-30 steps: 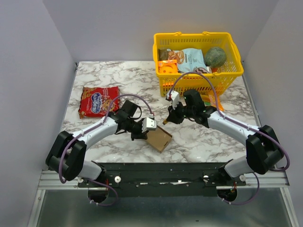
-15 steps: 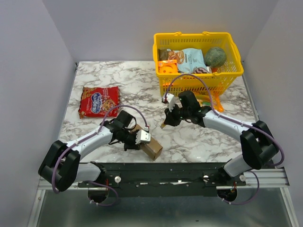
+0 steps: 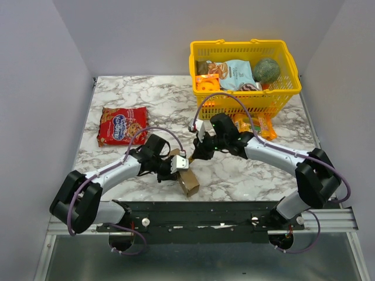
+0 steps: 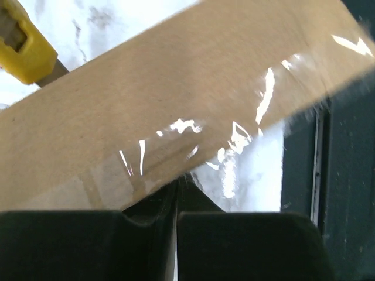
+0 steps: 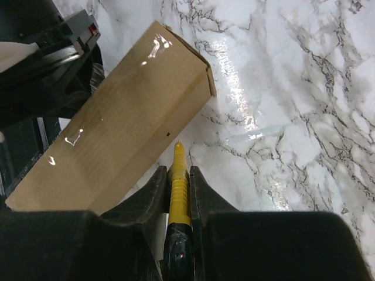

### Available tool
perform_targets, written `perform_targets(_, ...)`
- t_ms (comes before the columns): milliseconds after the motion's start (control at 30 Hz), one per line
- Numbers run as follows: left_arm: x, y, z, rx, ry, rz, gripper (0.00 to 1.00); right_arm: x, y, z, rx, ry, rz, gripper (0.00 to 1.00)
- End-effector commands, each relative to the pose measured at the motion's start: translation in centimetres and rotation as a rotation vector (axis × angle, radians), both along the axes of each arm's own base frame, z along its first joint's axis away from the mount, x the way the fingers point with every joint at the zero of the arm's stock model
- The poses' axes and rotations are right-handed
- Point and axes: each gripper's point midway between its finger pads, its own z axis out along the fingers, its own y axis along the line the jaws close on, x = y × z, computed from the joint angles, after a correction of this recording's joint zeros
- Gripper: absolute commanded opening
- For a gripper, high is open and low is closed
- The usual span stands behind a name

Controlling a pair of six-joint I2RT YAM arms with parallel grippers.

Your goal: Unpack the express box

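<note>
We start with the marble table (image 3: 146, 99), which carries everything. At its far right stands the yellow basket (image 3: 258, 100), filled with snack packets and a round green thing. The red snack bag (image 3: 122, 125) lies flat at the left, well apart from the rest.

The express box (image 3: 188, 182) is near the front edge of the table, roughly midway between the two arms. It is tipped up on a narrow side rather than lying flat, and clear tape shines along one face.

The left gripper (image 4: 176, 206) reaches it from the left. Its jaws are fully shut, with nothing between them, and the lower edge of the box lies against the outside of them (we do not read this as a pinch on the cardboard).

The right gripper (image 5: 176, 171) comes in from the right side, with its jaws clamped tight on a slim yellow tool (image 5: 178, 187). The tool points forward at the box, and its tip is just beside the side of the box. We cannot tell whether it touches.
</note>
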Motion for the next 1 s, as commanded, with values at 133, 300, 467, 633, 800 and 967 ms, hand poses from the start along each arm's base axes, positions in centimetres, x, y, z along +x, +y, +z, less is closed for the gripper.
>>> perform_targets(133,1.4,0.3,1.7,0.032,-0.041,-0.034,0.24,1.9,0.9,0.8,0.001,-0.057,-0.008,0.0)
perform_targets(300,0.0,4.8,3.4,0.122,-0.148,-0.102,0.35,2.1,1.1,1.2,0.009,-0.075,-0.007,0.0)
perform_targets(467,-2.4,6.1,4.1,0.133,-0.144,-0.206,0.36,2.3,1.6,1.6,0.023,-0.072,0.008,0.0)
perform_targets(633,-4.1,3.7,4.7,-0.015,-0.126,-0.23,0.33,3.1,3.2,2.1,0.05,-0.047,0.021,0.0)
perform_targets(800,-3.9,2.8,3.9,-0.051,-0.182,-0.202,0.33,3.7,6.4,2.4,0.082,-0.013,0.06,0.0)
perform_targets(967,-5.2,2.9,4.2,-0.045,-0.138,-0.214,0.33,3.6,10.5,2.4,0.1,0.0,0.125,0.01)
